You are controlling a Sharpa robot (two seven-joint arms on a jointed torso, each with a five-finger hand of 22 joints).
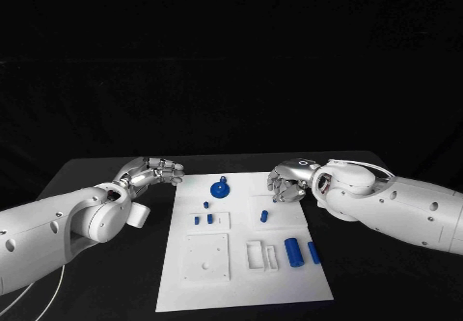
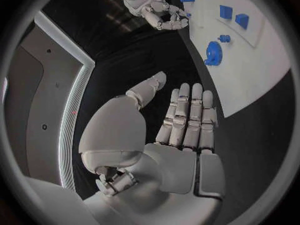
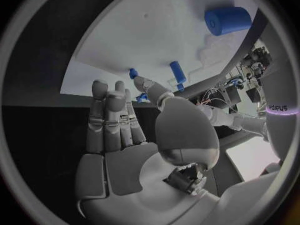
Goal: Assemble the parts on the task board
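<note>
Both empty, fingers apart: left hand [image 1: 152, 172] off the task board [image 1: 241, 284] left edge, right hand [image 1: 290, 180] over its far right corner. Probably light, stiff, slick: large blue cylinder [image 1: 294, 252] near right edge. Best pinched across its sides.

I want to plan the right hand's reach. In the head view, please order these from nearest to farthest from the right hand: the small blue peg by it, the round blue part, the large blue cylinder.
From the right hand:
1. Small blue peg, just below it.
2. Round blue part, at the board's top.
3. Large blue cylinder, near the board's lower right.
</note>
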